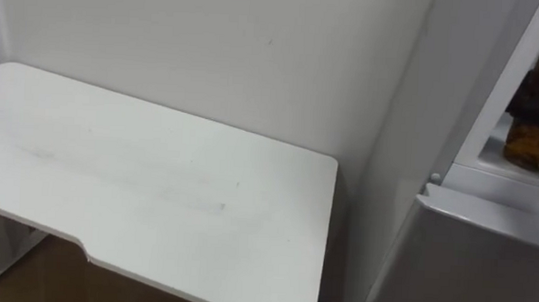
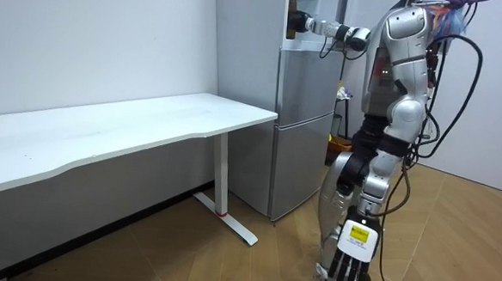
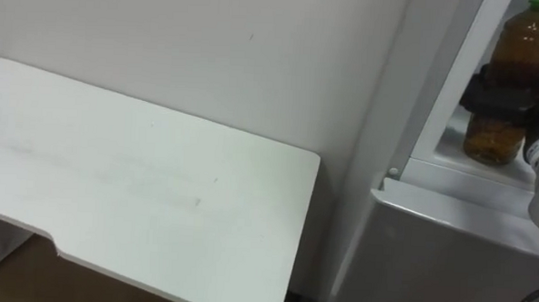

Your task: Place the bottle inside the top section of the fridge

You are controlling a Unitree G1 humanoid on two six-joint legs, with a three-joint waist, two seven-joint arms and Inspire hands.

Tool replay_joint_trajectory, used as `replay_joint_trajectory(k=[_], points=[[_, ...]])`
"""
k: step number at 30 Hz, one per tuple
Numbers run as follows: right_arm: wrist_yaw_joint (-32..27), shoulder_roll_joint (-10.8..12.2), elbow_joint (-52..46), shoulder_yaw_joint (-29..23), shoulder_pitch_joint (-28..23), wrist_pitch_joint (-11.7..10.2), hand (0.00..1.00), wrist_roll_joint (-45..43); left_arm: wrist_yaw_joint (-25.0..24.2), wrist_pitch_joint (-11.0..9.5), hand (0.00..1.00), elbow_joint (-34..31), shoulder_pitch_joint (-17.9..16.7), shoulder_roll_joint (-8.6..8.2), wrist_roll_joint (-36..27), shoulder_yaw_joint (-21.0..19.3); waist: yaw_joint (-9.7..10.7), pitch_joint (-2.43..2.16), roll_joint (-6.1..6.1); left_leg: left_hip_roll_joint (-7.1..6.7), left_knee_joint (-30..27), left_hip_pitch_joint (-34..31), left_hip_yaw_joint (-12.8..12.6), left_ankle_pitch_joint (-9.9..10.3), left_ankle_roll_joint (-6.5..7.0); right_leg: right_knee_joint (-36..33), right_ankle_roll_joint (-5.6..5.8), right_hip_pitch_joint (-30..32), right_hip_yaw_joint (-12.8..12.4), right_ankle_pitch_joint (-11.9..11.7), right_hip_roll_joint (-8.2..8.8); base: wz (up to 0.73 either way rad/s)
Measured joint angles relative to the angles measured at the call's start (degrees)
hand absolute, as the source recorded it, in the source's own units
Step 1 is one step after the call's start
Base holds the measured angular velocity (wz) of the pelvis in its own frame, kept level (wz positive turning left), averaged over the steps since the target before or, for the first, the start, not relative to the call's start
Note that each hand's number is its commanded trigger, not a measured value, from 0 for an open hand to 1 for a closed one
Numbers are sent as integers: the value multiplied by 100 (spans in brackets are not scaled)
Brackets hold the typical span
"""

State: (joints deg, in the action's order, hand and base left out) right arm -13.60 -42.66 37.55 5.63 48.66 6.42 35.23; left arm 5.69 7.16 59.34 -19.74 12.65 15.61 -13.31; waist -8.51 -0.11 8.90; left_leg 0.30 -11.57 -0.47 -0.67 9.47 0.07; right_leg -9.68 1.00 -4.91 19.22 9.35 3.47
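Right hand [image 3: 502, 94] wrapped round the brown bottle [image 3: 526, 39] at the upper fridge shelf's [image 3: 473, 174] front edge; left hand [image 2: 352, 263] slack-fingered, low.

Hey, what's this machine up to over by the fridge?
The robot stands at the fridge with its right arm stretched into the open upper compartment. Its right robot hand is curled round a bottle of brown drink, which stands upright just inside, at the shelf. It has not yet let go. Its left robot hand hangs open by its leg. A white table stands beside the fridge.
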Motion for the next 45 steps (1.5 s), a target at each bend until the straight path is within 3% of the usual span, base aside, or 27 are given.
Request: replay_joint_trajectory(k=[10,15,20,21,23,24,25,26,27,31,45], points=[[-195,0,6,-1,0,-14,100,-1,10,-1,0,-260,-73,-3,-11,4,-16,-10,-53,-12,-19,-89,92,-1,-1,1,0,-3,146,0,6,4],[-277,0,284,-15,18,-264,100,43,36,-6,0,-416,-89,-2,6,5,-143,9,-121,-15,-21,-66,97,-2,-1,3,0,-43,146,0,7,0],[-300,0,515,-9,87,-333,100,99,44,1,0,-415,-116,4,-27,9,-196,35,-163,-11,-20,-27,112,-6,-7,4,0,-86,183,0,8,1],[-302,0,571,-9,88,-362,100,101,47,2,0,-412,-126,7,-29,17,-221,60,-203,-10,-24,-31,122,-7,-9,4,0,-89,196,0,7,5],[-315,0,722,-11,126,-411,100,120,47,4,0,-411,-135,8,-35,28,-242,42,-182,-11,-42,-54,153,-8,-10,2,0,-88,230,0,8,8],[-326,0,831,-11,173,-410,89,120,44,7,0,-411,-138,8,-36,39,-242,41,-190,-14,-78,-90,184,-6,-10,2,0,-82,247,0,8,12],[-348,-1,925,-11,223,-421,55,121,40,9,0,-411,-139,8,-36,55,-243,42,-194,-20,-101,-108,229,-6,-10,1,-1,-82,286,-1,10,13],[-374,-1,940,-11,226,-421,34,121,37,13,0,-411,-140,8,-37,55,-246,40,-198,-22,-110,-116,242,-6,-10,0,-1,-83,290,-1,11,9],[-410,-1,966,-11,231,-429,0,122,36,23,0,-411,-146,8,-36,56,-268,33,-210,-22,-117,-121,249,-6,-10,-1,-1,-84,301,-1,10,4],[-502,0,1039,-12,242,-486,0,161,30,35,0,-411,-213,8,-37,61,-280,-1,-268,-27,-121,-131,259,-13,-17,-3,-1,-89,379,-1,17,3],[-539,-9,1417,211,257,-575,0,51,-135,42,0,-409,-207,8,-34,256,-225,8,-282,-48,-120,-234,316,-63,-26,-3,-3,-4,428,-2,28,2]])
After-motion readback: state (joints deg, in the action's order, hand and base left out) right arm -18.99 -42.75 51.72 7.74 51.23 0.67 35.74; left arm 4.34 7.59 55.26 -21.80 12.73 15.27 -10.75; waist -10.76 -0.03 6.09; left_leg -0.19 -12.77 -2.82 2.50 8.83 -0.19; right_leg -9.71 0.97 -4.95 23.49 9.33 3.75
